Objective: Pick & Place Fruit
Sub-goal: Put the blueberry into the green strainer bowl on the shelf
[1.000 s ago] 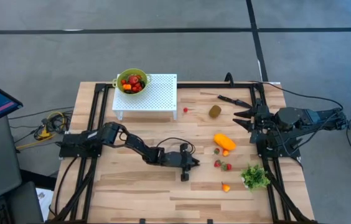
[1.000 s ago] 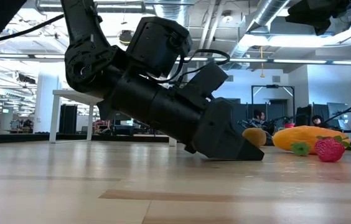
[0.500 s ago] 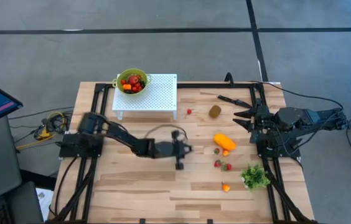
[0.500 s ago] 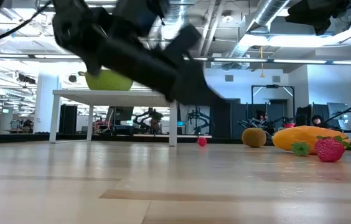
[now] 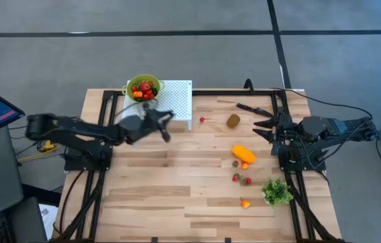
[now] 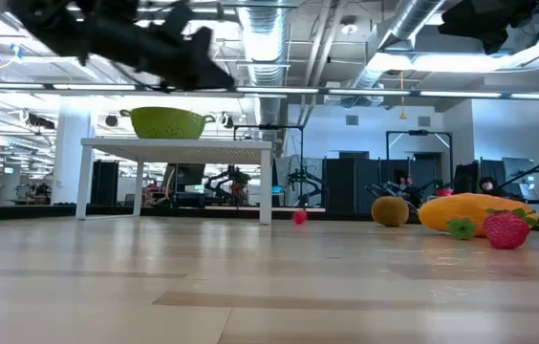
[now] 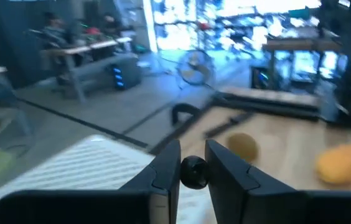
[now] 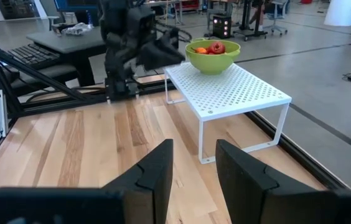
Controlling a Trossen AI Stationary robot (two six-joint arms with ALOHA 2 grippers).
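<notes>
My left gripper (image 5: 165,128) hangs high by the near edge of the white perforated rack (image 5: 179,101), shut on a small dark berry (image 7: 193,173). It also shows in the low view (image 6: 203,69). The green bowl (image 5: 143,88) stands on the rack and holds red and orange fruit. On the table lie a kiwi-like oval (image 5: 233,121), a tiny red berry (image 5: 202,120), an elongated orange fruit (image 5: 243,153), strawberries (image 5: 241,179) and a small orange piece (image 5: 244,202). My right gripper (image 5: 261,126) waits open at the right, with nothing between its fingers (image 8: 163,165). My left gripper pinches the small dark round berry (image 7: 193,173) between its two fingertips. The fingers lie about level. The berry is lifted clear of the table, over the rack's near side.
A green leafy bunch (image 5: 276,192) sits near the right front. A black knife (image 5: 252,108) lies at the far right. The wooden tabletop (image 5: 170,182) shows bare planks between the rack and the fruit. The rack stands on thin legs (image 6: 266,186).
My left gripper has risen from the middle of the table and swung toward the far left, up to the rack and bowl. It has tipped from slanting down at the table to about level. My right arm has kept still.
</notes>
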